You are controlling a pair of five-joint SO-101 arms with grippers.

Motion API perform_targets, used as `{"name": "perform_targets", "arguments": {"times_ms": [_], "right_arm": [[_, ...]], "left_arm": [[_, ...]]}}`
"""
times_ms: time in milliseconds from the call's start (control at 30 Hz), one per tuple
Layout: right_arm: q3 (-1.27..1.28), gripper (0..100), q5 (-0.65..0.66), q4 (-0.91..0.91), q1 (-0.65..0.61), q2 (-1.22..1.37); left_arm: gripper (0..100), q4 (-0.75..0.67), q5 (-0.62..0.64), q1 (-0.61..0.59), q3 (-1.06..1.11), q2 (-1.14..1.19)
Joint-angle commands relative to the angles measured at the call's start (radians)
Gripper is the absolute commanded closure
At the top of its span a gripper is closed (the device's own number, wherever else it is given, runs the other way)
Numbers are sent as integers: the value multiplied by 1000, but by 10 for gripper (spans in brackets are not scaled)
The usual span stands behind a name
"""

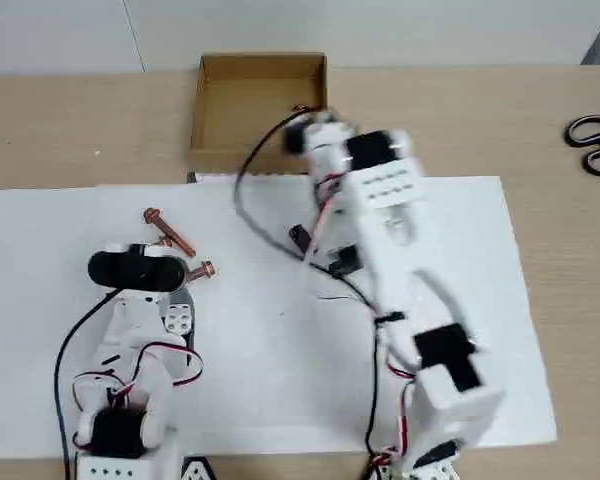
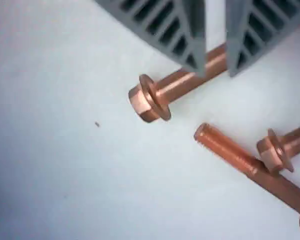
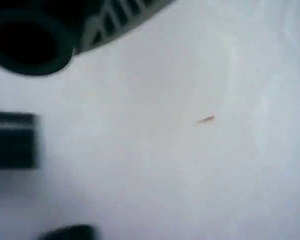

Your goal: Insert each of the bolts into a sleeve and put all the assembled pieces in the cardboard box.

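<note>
Three copper bolts lie on the white paper. Two of them [image 1: 166, 230] sit crossed, and one [image 1: 204, 268] lies just off my left gripper [image 1: 183, 273]. In the left wrist view that bolt [image 2: 155, 95] runs under my left gripper [image 2: 216, 70]. The grey fingers [image 2: 185, 35] stand over its shank, open by a narrow gap. The other two bolts [image 2: 230, 150] [image 2: 280, 150] lie beside it. My right gripper [image 1: 306, 128] hangs at the near right rim of the open cardboard box [image 1: 250, 100]. A black round tube end [image 3: 30, 42] shows close to the right wrist camera.
The white paper sheet [image 1: 280, 340] covers the table's middle. Small black parts [image 1: 300, 237] [image 1: 342, 262] sit beside the right arm, with a black cable looping near them. A black block [image 3: 12, 140] lies on the paper. Scissors [image 1: 592, 140] rest at the far right.
</note>
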Motion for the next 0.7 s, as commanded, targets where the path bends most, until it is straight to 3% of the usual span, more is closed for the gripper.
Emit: {"name": "perform_targets", "arguments": {"times_ms": [0,133,300,500,667], "right_arm": [[61,995,-15,19,81,-134],[239,995,-12,16,142,-223],[446,995,37,-10,180,-337],[548,995,35,-19,180,-464],[626,995,37,-19,257,-539]], "left_arm": [[942,58,-5,-3,-131,8],[943,83,-32,-2,-311,141],[946,155,-32,-2,-677,525],[946,404,-41,-2,-1150,1000],[946,572,-201,2,-1368,1293]]}}
